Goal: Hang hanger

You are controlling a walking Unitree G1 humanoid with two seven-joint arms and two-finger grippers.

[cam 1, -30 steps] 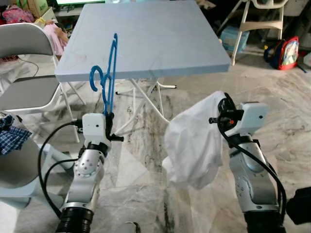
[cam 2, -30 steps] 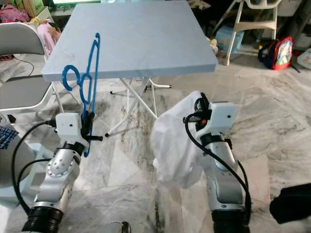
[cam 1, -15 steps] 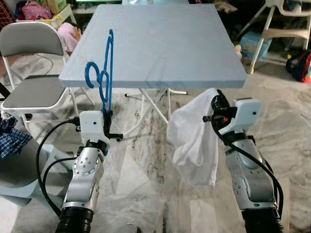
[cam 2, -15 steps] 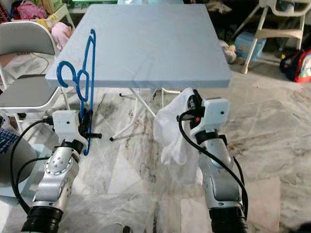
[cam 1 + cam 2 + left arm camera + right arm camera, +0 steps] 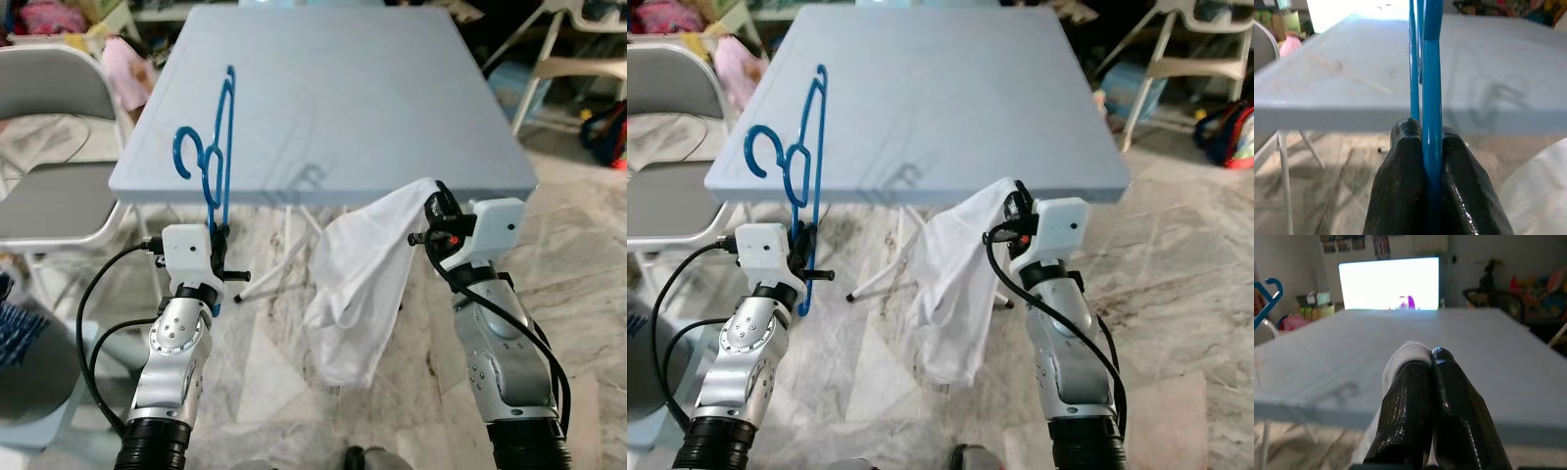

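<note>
Here the robot stands right in front of a blue table [image 5: 323,98], with both arms lifted near its front edge. The left gripper [image 5: 220,235] squeezes tight on one shoulder of a blue hanger [image 5: 217,147]. The hanger stands straight up, so its hook sits in front of the table's left corner, just above the top, where it is easy to reach. The right gripper [image 5: 432,211] pinches the top of a white cloth [image 5: 358,284] with its fingers [image 5: 1415,406] pressed together. The cloth hangs loose below the table's front edge, clear of the floor, so it does not bunch up. I think both are held apart so the cloth can go onto the hanger next. A grey folding chair [image 5: 49,176] stands left of the table.
</note>
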